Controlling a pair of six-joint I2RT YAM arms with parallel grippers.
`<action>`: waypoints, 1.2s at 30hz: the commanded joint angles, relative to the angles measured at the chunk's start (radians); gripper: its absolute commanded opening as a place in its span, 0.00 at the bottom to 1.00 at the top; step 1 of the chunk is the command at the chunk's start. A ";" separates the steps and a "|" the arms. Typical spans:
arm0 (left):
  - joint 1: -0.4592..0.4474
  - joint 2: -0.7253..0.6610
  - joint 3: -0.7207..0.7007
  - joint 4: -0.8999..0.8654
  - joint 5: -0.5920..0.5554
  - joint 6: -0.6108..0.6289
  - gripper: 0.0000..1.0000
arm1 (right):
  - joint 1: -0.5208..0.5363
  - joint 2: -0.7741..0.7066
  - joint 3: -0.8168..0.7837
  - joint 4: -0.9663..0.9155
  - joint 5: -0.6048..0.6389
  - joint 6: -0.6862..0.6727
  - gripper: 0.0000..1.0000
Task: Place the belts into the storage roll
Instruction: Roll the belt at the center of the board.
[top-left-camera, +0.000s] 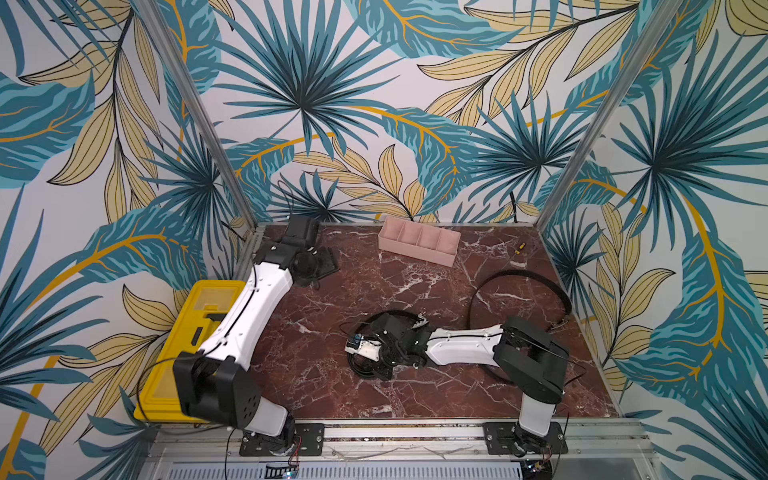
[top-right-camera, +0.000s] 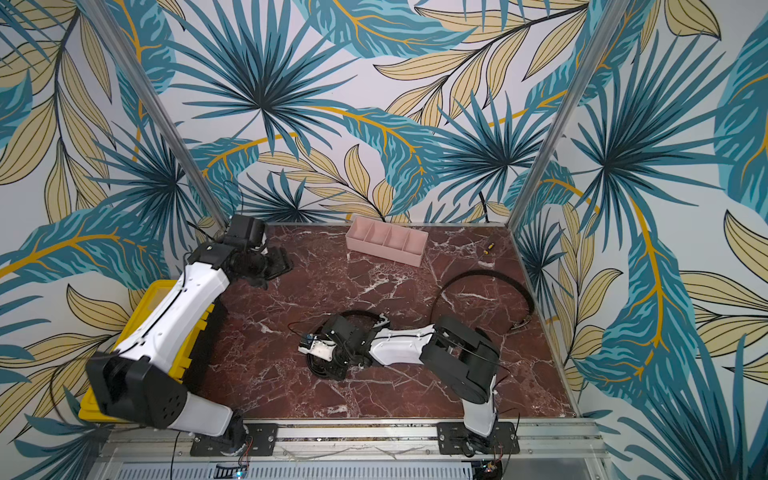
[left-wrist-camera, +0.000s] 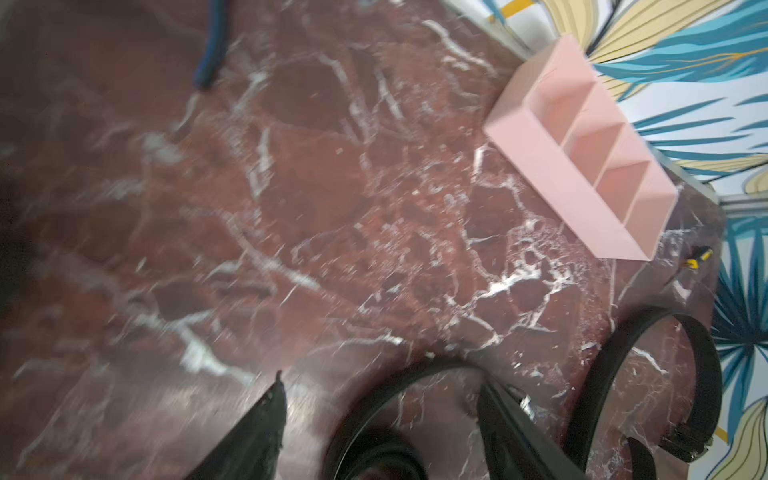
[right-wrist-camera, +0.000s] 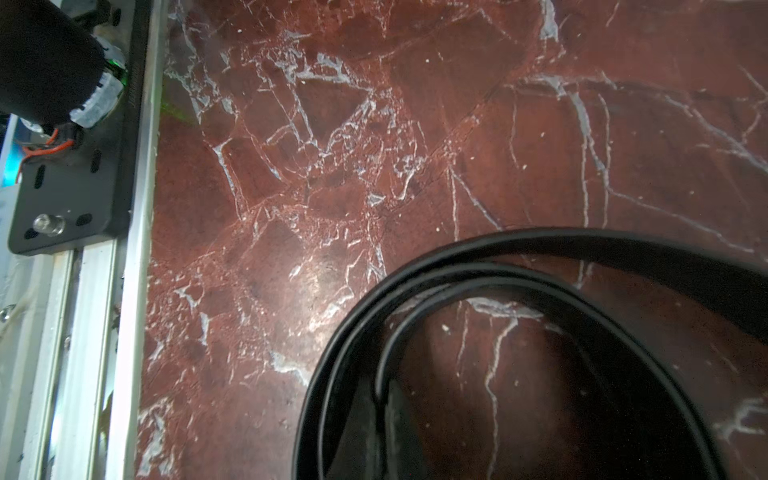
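Top views both show the yellow toolbox (top-left-camera: 160, 395) beside the left edge of the table (top-left-camera: 374, 291), with the left arm reaching over it. The left gripper (top-left-camera: 322, 259) sits near the table's far left corner, well apart from both belts. In the left wrist view its fingers (left-wrist-camera: 266, 428) are spread wide over the table. The pink tray (top-left-camera: 415, 252) stands at the back of the table, near the middle. The coiled belt (top-left-camera: 358, 371) lies on the table in front of the tray, around the middle, and the right gripper (right-wrist-camera: 380, 419) is down inside the coil. The right wrist view shows its jaws pressed together on the coil's inner turn, with the outer turns curving around them. Further right, the loose belt (top-left-camera: 523, 274) stands on its edge in a wide arc near the right wall. Its buckle (top-left-camera: 559, 326) is at the near end, and the belt is apart from both grippers and outside the tray.
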 joint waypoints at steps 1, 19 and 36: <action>-0.016 -0.062 -0.164 -0.026 -0.012 -0.153 0.73 | 0.001 0.076 -0.071 -0.058 0.059 0.009 0.00; -0.271 -0.155 -0.551 0.120 0.078 -0.384 0.65 | -0.003 0.075 -0.103 -0.005 0.082 0.027 0.00; -0.370 -0.228 -0.768 0.415 0.063 -0.554 0.59 | -0.015 0.055 -0.124 -0.001 0.073 0.046 0.00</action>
